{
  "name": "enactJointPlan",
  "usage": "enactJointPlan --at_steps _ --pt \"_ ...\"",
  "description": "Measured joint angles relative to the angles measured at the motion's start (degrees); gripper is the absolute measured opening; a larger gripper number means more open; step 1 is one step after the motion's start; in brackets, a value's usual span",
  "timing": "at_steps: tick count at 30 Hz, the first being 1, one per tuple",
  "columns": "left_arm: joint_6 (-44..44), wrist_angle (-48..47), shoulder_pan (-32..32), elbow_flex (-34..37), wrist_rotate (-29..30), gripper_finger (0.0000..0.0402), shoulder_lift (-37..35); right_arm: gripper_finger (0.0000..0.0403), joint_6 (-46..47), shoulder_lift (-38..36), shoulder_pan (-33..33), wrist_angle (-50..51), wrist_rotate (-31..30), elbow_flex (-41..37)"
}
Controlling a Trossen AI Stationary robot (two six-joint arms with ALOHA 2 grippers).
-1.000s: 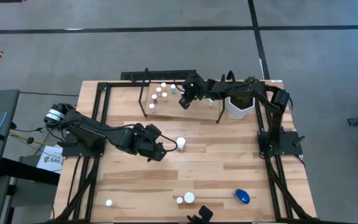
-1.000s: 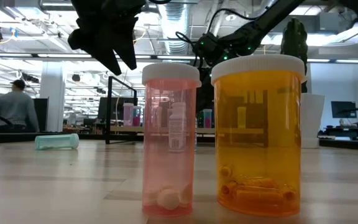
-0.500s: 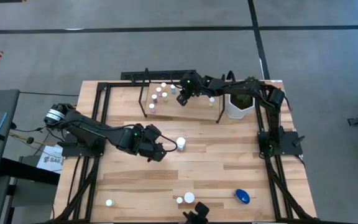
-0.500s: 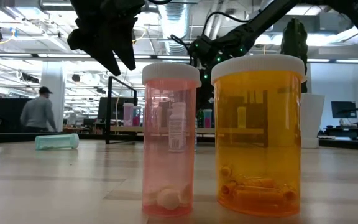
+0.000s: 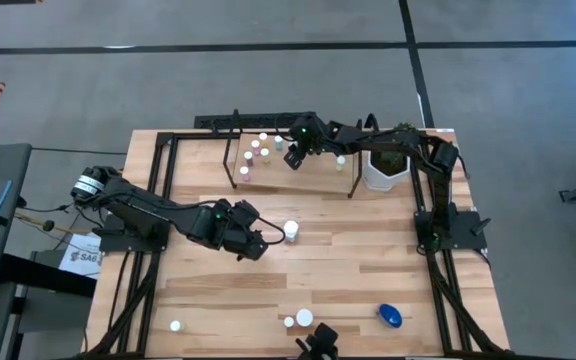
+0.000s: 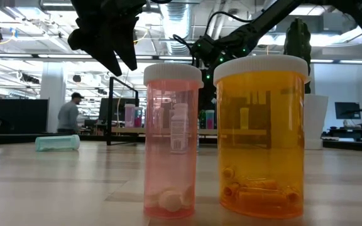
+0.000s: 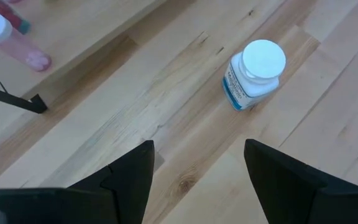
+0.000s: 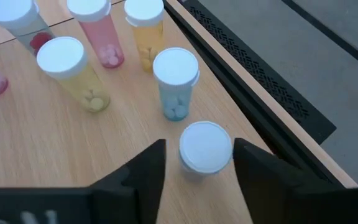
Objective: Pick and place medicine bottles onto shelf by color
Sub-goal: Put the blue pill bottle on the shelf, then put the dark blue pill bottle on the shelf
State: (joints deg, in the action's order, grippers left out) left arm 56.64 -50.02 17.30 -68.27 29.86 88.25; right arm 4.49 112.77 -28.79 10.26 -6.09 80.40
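My right gripper (image 8: 199,163) hangs open over the shelf's wood board (image 5: 318,178), near its far edge. Its fingers stand on either side of a white-capped bottle (image 8: 205,148) that stands upright on the board. Several more bottles stand there: a pale blue one (image 8: 176,81), a yellow one (image 8: 73,71) and a pink one (image 8: 95,28). My left gripper (image 7: 197,149) is open at mid-table. It points at a white bottle with a blue label (image 7: 253,74), upright on the table just ahead of its fingers (image 5: 291,230).
A pink bottle (image 6: 171,141) and an orange bottle (image 6: 261,135) stand near the table's front edge. A teal bottle (image 6: 57,142) lies on its side. A white pot with a plant (image 5: 386,165) stands right of the shelf.
In the low view, a person in the room beyond the table has walked toward the right. My right gripper has opened wider and moved slightly; my left arm and the bottles stand as before.
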Motion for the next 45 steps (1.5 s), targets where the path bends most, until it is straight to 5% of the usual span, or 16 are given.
enactJointPlan --at_steps 11,18,24,35,45 --pt "0.0 -0.24 0.0 0.0 0.0 0.0238 0.0 0.0244 -2.82 -8.68 0.0 6.58 0.13 0.0" --pt "-0.27 -0.04 0.0 0.0 0.31 0.0238 0.01 0.0244 -1.04 -20.98 1.74 22.71 1.9 0.0" --pt "-0.89 -0.04 0.0 0.0 0.66 0.0238 0.02 0.0244 4.36 -26.98 10.42 43.94 5.05 0.0" --pt "-3.7 0.02 0.02 0.0 0.79 0.0238 0.02 0.0244 36.64 -28.9 41.29 73.31 0.7 -0.01" --pt "-5.42 0.0 0.04 0.0 0.35 0.0238 0.02 0.0244 77.43 -26.21 65.96 70.36 3.17 0.01"
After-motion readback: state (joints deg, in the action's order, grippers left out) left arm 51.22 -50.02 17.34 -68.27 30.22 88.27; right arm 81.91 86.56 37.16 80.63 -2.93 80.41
